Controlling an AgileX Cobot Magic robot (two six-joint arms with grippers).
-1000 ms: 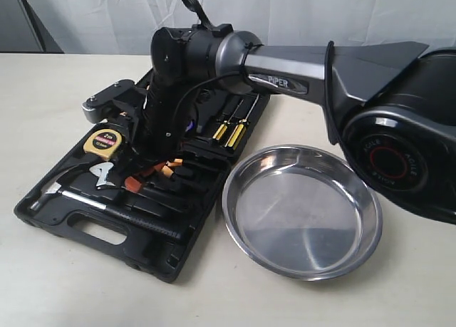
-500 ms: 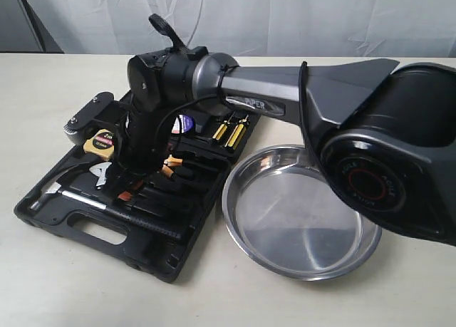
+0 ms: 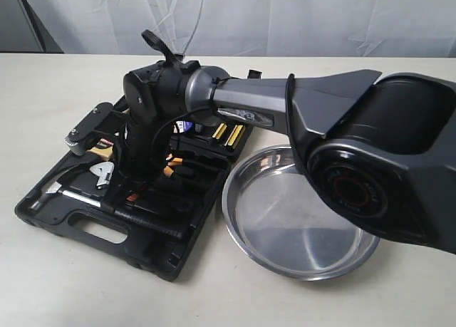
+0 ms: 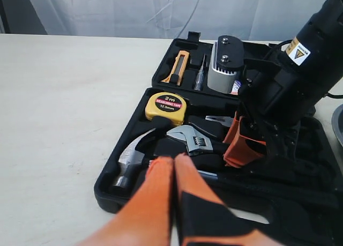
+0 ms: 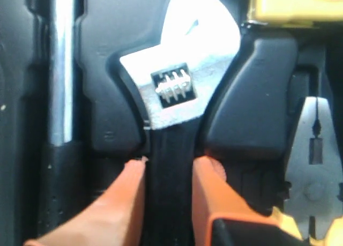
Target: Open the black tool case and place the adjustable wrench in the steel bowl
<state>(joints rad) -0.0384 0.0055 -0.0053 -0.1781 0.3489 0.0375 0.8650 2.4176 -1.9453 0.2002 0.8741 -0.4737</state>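
Here, the grey-and-black right arm (image 3: 285,110) is reached out roughly level over the open, moulded black tool case (image 3: 92,231). Its wrist is bent steeply downward, so that the right gripper (image 5: 169,171) is pointed straight into the case's tray. The orange fingers (image 5: 128,192) are set one on each side of the adjustable wrench (image 5: 169,112), a shiny silver head with a knurled screw on a long black handle. The handle is pinched between them just behind the head, and no gap is seen at either side. The wrench is seated flat in its shaped recess in the case. It lies between a yellow tape measure (image 4: 165,107) and a steel-headed, black-handled hammer (image 4: 131,160).

The left gripper (image 4: 172,159) is held at the hammer end of the case and is aimed across the tray. Its two orange fingers are pressed together along their length, with nothing caught between them. How high it is held above the case cannot be told.

The wide, shallow, mirror-bright steel bowl (image 3: 306,213) is stood on the pale table (image 3: 57,85) just beside the case. It is overhung by the right arm's large black joint.
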